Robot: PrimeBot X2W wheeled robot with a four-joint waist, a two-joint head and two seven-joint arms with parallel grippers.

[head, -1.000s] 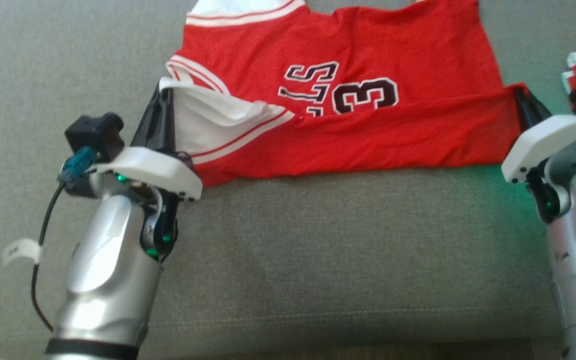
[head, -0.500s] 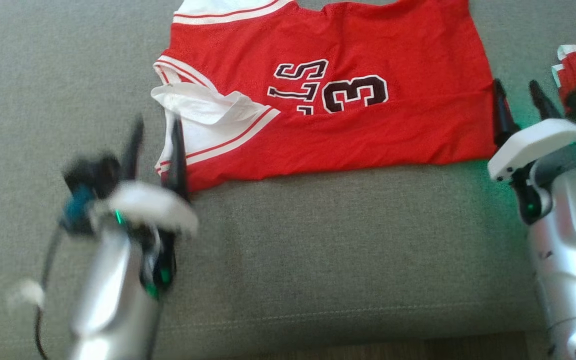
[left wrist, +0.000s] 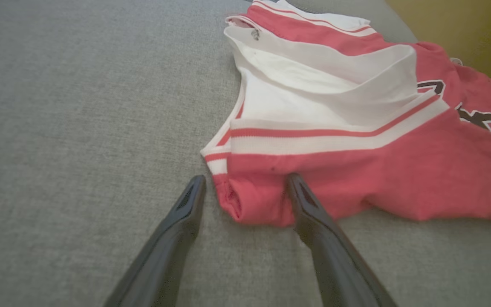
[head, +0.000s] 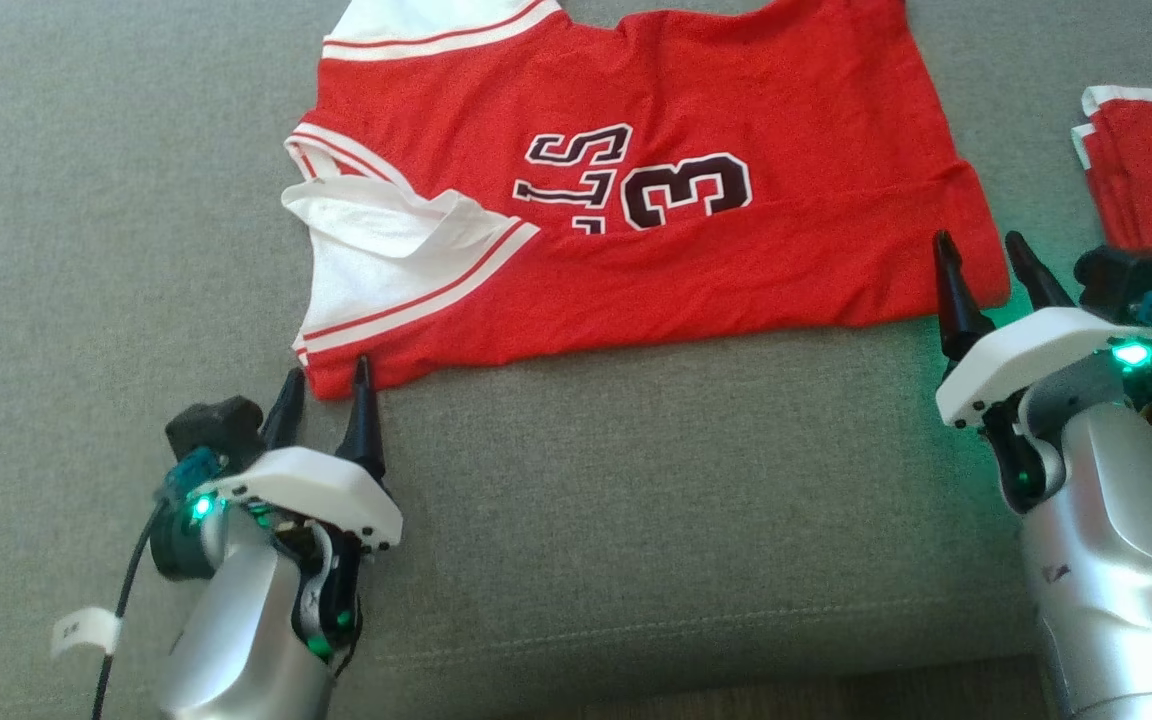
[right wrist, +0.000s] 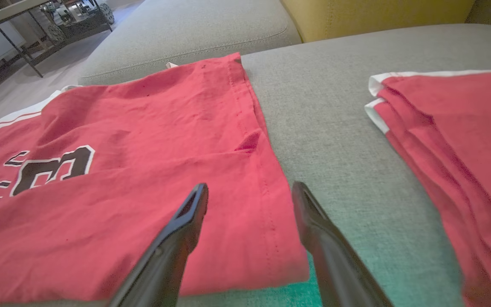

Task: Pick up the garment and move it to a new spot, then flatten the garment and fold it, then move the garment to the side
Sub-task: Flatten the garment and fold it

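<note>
Head view, shirt: the red sports jersey with white trim lies folded on the grey cloth sofa cushion.
Head view, grippers: the left gripper and right gripper are at its near corners, fingers apart, holding nothing.
Left wrist view: the spread fingers sit on either side of the jersey's corner.
Right wrist view: the spread fingers are over the jersey's edge, with a folded red cloth nearby.

Both let go! The left gripper and right gripper sprang open and backed off the jersey, whose fold dropped flat.

Head looks down; wrists low, near garment.
</note>
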